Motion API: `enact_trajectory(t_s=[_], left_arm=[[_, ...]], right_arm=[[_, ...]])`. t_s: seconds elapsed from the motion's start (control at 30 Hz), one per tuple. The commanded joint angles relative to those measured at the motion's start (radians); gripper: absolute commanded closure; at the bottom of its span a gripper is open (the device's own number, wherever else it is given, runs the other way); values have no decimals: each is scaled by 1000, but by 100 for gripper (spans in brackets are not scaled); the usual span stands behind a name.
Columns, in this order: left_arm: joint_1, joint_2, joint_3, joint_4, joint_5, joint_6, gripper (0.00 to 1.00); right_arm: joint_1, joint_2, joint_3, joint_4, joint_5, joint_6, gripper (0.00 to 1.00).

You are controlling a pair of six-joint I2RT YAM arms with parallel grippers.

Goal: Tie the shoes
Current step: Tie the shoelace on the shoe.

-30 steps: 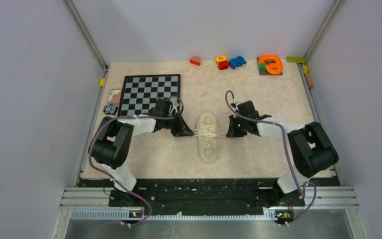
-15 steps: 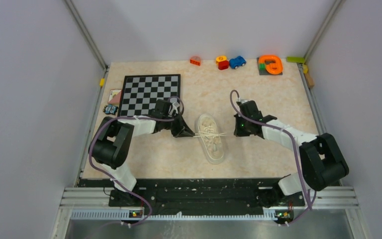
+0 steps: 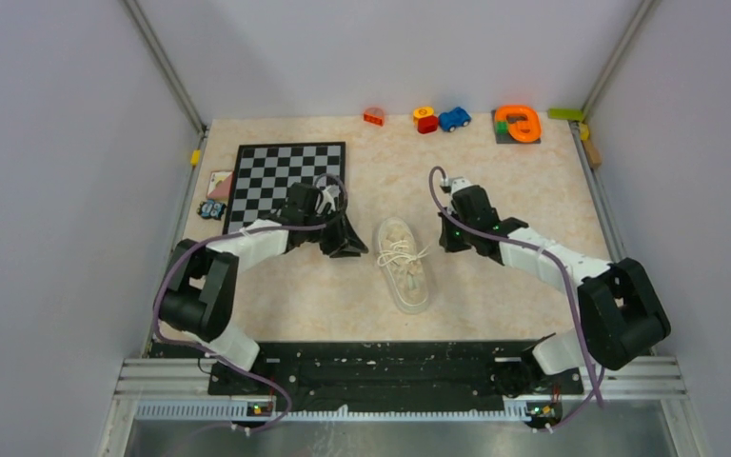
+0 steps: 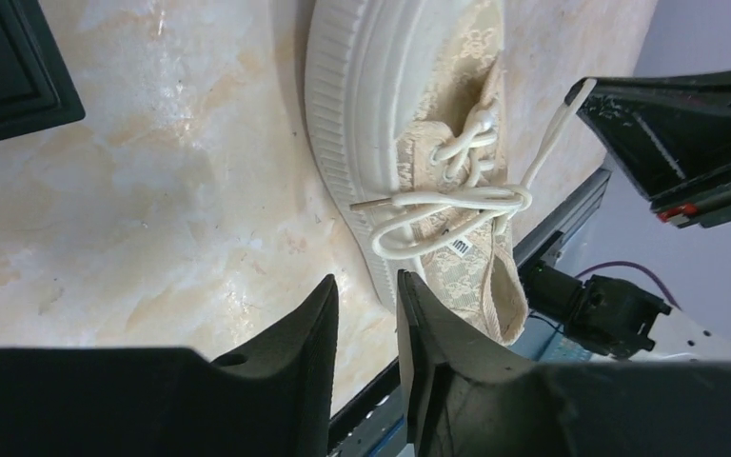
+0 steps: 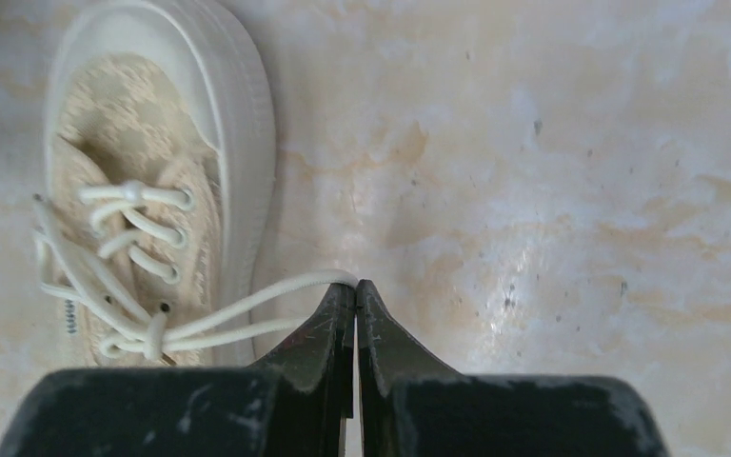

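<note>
left jaws ajar, right jaws pinching lace (image 5: 324, 279)

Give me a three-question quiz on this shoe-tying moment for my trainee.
1. True or false: the left gripper is clamped on a lace.
2. Which gripper pinches the lace loop? A) left gripper B) right gripper C) neither
3. How many shoes like the sneaker lie on the table?

Key: 1 false, its jaws stand apart and empty. 2 B. 3 one.
</note>
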Motion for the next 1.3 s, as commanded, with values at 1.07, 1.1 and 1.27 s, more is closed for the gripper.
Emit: enact_trajectory(t_s=[1.07,1.1,1.27], left_arm=[[-219,208,398,-48,318,925,43],[-221,226,419,-63,324,927,44],[-230,271,466,-87,371,931,48]], right_arm=[[-73,-391,-184,169,-425,111,60],[-73,-399,-207,198,-434,112,60],[-68,-437,-311,352,-451,131,62]])
